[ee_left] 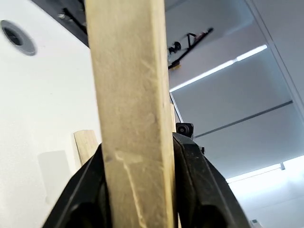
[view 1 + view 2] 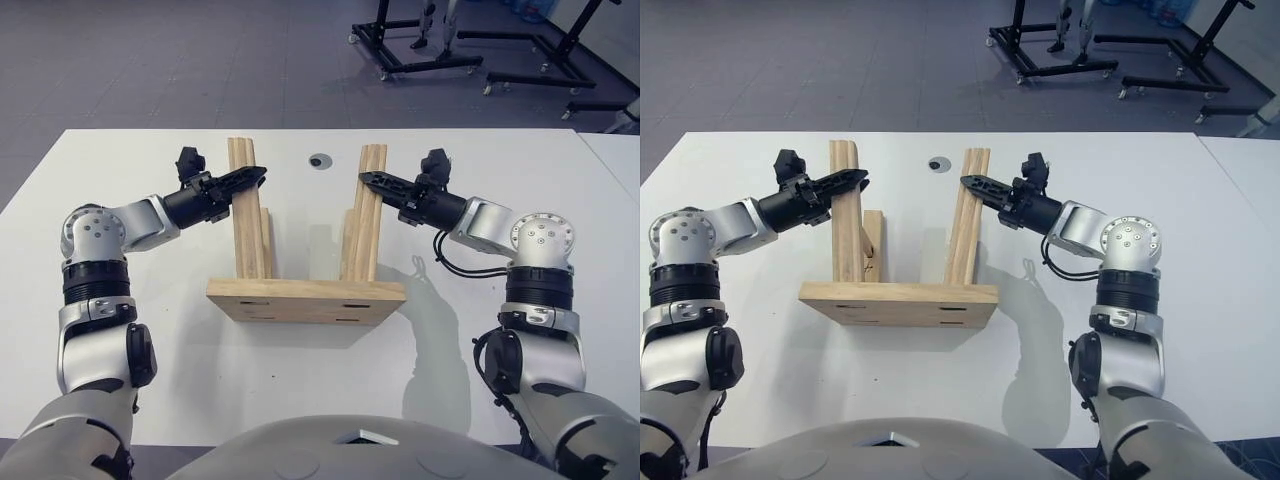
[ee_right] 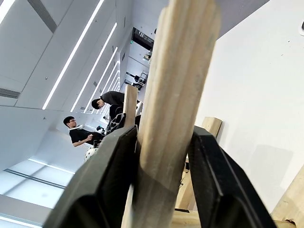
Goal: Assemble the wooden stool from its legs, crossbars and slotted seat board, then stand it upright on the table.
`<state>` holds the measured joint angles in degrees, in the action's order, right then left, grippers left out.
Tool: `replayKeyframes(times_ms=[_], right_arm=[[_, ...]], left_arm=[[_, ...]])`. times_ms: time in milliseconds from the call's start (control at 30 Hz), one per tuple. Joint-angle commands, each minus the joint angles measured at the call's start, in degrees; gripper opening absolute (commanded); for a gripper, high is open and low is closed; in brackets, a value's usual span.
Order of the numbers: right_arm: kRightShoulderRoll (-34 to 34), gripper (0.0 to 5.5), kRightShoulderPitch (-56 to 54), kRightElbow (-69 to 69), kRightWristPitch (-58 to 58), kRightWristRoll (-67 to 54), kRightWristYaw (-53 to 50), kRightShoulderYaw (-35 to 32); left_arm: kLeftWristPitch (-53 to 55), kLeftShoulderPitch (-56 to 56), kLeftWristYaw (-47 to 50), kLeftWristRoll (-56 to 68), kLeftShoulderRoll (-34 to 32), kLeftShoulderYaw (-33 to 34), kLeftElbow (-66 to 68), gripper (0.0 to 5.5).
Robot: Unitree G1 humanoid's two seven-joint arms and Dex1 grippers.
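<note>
The wooden stool lies on its side in the middle of the white table, its slotted seat board (image 2: 305, 300) standing on edge. Two pairs of legs reach from it toward the far edge. My left gripper (image 2: 250, 178) is shut on the left leg (image 2: 245, 215) near its far end. My right gripper (image 2: 372, 181) is shut on the right leg (image 2: 365, 220) at about the same height. A shorter wooden piece (image 2: 873, 245) lies beside the left leg. In the left wrist view black fingers (image 1: 199, 180) flank the leg (image 1: 133, 118); in the right wrist view the fingers (image 3: 213, 175) press on the right leg (image 3: 175, 109).
A round grommet hole (image 2: 319, 160) sits in the table (image 2: 120, 160) behind the stool. Black wheeled frames (image 2: 430, 50) stand on the floor beyond the far edge. A second white table (image 2: 615, 150) adjoins at the right.
</note>
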<state>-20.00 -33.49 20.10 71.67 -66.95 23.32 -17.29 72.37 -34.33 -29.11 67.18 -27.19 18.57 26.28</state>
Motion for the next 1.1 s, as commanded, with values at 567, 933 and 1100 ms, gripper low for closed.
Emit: replayKeyframes(times_ms=[567,933,1100], right_arm=[[6.60,5.40,-14.19,9.30,-1.07,-5.43,-12.67,-15.58],[-3.44,5.40,-24.93,36.18,-27.09,11.37,-2.54,-15.78],[-17.70,5.40,-18.62,36.53,-35.42,23.09,14.10,-10.20]], left_arm=[[-1.04,-8.91,10.18,-1.31,5.21,12.24,6.41,4.82],[-30.33,-20.12,8.01,-16.82,-2.03,15.40,36.56,5.39],[-40.31,-19.27,-0.76,-24.01,-14.45,14.29,38.94,5.39]])
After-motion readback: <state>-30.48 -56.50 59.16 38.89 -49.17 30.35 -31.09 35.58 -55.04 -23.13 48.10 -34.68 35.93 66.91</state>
